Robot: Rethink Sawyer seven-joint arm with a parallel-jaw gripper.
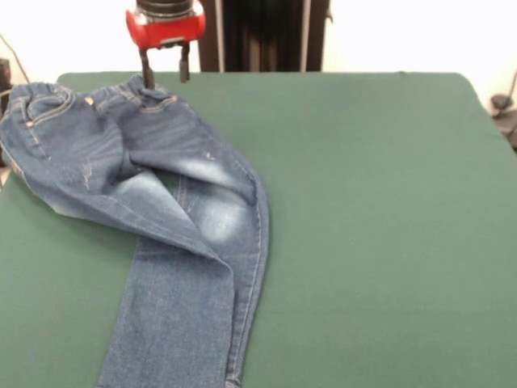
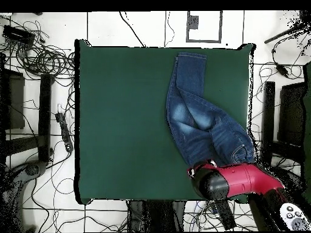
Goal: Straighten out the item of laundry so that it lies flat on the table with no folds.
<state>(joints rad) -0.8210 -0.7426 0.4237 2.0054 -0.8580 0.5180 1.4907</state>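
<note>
Small blue denim jeans (image 1: 161,210) lie on the left part of the green table (image 1: 363,202). Their elastic waistband is at the far left corner, partly over the table's edge. The two legs run toward the near edge and cross, one lying over the other, with faded whitish patches on the thighs. My gripper (image 1: 165,71) hangs just above the waistband, open, nothing between its black fingers (image 1: 146,69). From overhead the jeans (image 2: 200,115) stretch along the right side of the table (image 2: 133,121), and the red arm (image 2: 243,179) covers the waistband end and hides the gripper.
Tangled cables (image 2: 42,57) and black stands (image 2: 45,115) lie on the floor around the table. A dark column (image 1: 258,36) rises behind the table's far edge. A dark object (image 1: 505,113) sits just off the right edge.
</note>
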